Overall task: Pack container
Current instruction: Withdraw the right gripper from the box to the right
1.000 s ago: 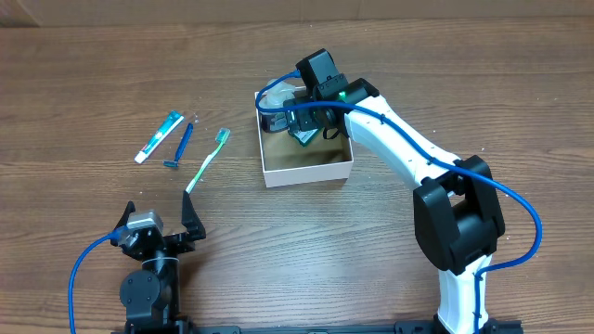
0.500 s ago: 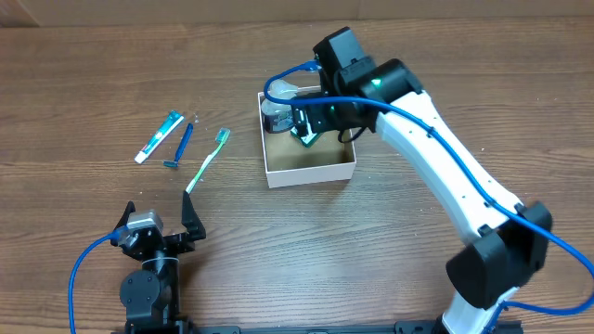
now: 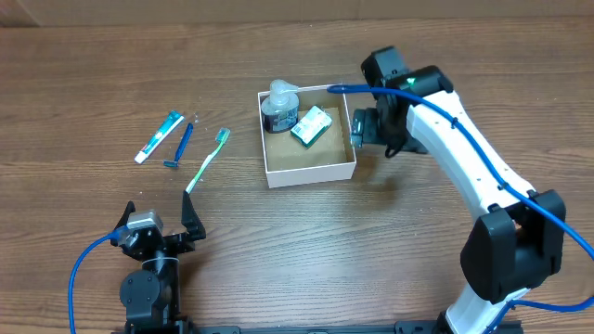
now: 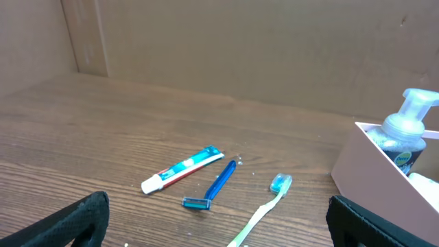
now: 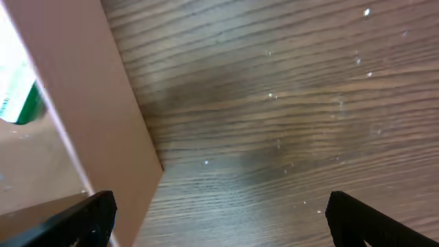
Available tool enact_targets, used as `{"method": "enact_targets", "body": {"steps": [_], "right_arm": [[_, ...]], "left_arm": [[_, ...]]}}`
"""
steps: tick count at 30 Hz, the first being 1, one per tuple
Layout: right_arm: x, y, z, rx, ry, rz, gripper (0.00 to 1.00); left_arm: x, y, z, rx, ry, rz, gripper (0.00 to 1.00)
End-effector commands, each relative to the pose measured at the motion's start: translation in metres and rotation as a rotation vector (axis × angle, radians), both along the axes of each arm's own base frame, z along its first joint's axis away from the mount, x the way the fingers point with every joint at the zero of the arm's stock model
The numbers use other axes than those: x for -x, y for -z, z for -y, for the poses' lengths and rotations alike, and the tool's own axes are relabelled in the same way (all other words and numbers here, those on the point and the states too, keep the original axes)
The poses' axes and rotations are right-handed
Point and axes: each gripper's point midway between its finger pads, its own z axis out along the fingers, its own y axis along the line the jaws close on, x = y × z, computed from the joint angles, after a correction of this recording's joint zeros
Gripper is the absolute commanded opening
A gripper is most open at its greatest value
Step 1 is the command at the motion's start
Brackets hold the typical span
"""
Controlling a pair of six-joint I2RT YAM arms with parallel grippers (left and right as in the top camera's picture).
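The container (image 3: 311, 173), a square box with white walls and a brown bottom, sits at the table's centre. It holds a pump bottle (image 3: 278, 109) and a green-and-white packet (image 3: 311, 125). A toothpaste tube (image 3: 158, 136), a blue razor (image 3: 180, 146) and a green toothbrush (image 3: 206, 160) lie on the table to its left. My right gripper (image 3: 358, 131) is open and empty, just outside the container's right wall (image 5: 103, 103). My left gripper (image 3: 158, 227) is open and empty near the front edge, facing the toothpaste (image 4: 182, 170), razor (image 4: 214, 186) and toothbrush (image 4: 264, 209).
The wooden table is bare to the right of the container (image 5: 288, 103). A brown cardboard wall (image 4: 240, 48) stands behind the table. The container's near wall (image 4: 384, 178) and the pump bottle (image 4: 405, 130) show at the right of the left wrist view.
My right gripper has drawn back from over the container to just outside its right wall, leaving the green-and-white packet lying inside. The left arm has not moved.
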Motion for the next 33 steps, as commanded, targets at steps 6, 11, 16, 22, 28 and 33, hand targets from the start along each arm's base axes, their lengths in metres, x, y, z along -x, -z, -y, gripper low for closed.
{"method": "enact_targets", "body": {"steps": [6,11,16,22,28,33], "right_arm": [[0.012,0.022,0.003,-0.001,0.015,-0.034,1.00],[0.016,0.023,-0.008,-0.057,0.004,-0.056,1.00],[0.025,0.024,-0.021,-0.060,-0.033,-0.077,1.00],[0.030,0.024,-0.027,-0.056,-0.051,-0.084,1.00],[0.019,0.023,-0.011,-0.033,-0.020,-0.056,1.00],[-0.010,0.015,0.052,0.054,0.125,0.026,1.00]], "left_arm": [[0.000,-0.001,-0.002,-0.018,-0.004,0.006,1.00],[0.000,-0.001,-0.002,-0.018,-0.004,0.006,1.00],[0.000,-0.001,-0.002,-0.018,-0.004,0.006,1.00],[0.000,-0.001,-0.002,-0.018,-0.004,0.006,1.00],[0.000,-0.001,-0.002,-0.018,-0.004,0.006,1.00],[0.000,-0.001,-0.002,-0.018,-0.004,0.006,1.00]]}}
